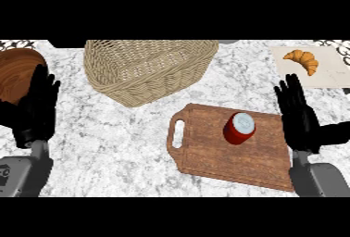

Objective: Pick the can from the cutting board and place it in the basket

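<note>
A red can (pixel 239 129) with a silver lid stands upright on the wooden cutting board (pixel 219 157), near the board's far middle. The wicker basket (pixel 116 78) sits behind and to the left of the board, its inside showing nothing. My right hand (pixel 298 118) is open, fingers straight and pointing away, over the board's right edge and a short way right of the can, not touching it. My left hand (pixel 37 109) is open at the left side, fingers up, well apart from the can.
A brown wooden bowl (pixel 17 69) sits at the far left, partly behind my left hand. At the back right, a croissant (pixel 303 60) lies on a pale mat (pixel 328 76). Marble counter (pixel 116 139) stretches between basket and board.
</note>
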{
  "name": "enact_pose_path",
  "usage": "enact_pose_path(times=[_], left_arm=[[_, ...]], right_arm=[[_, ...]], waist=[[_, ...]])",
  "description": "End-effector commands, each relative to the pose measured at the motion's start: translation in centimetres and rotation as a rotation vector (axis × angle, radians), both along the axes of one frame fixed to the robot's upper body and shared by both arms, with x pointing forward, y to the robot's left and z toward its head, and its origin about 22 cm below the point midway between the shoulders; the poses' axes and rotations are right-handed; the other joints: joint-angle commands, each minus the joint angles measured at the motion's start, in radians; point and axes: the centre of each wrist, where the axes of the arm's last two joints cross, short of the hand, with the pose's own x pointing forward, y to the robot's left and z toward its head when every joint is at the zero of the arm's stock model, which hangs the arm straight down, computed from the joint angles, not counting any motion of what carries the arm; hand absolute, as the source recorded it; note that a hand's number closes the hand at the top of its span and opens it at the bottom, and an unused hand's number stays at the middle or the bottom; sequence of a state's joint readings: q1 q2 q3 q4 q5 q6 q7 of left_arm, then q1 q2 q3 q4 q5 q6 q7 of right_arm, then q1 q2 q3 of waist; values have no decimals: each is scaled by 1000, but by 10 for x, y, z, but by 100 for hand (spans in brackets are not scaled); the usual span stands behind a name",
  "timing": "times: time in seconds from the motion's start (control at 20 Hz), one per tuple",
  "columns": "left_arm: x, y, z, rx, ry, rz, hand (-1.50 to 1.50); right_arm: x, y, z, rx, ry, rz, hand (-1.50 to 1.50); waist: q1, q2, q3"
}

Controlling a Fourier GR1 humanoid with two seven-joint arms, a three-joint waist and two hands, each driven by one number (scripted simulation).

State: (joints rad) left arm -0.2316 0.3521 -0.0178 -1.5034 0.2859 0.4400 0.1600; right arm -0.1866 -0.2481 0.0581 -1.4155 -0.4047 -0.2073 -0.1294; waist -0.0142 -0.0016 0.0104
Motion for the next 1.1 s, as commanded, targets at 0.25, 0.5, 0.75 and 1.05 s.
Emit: enact_pose_path(times=[0.25, 0.5, 0.75, 1.05], left_arm=[[1, 1, 29, 463, -143, -370, 0], [3, -17, 14, 437, -122, -441, 0], [2, -8, 13, 429, -112, -435, 0], [0, 11, 6, 459, -77, -390, 0]], right_arm=[[52, 68, 45, -189, -77, 43, 150], [51, 168, 49, -27, -154, -110, -150], [78, 191, 63, -285, -142, -336, -150], [117, 104, 43, -706, 165, -397, -150]], waist=[[55, 7, -12], [68, 11, -12], [45, -5, -18], [5, -23, -31]])
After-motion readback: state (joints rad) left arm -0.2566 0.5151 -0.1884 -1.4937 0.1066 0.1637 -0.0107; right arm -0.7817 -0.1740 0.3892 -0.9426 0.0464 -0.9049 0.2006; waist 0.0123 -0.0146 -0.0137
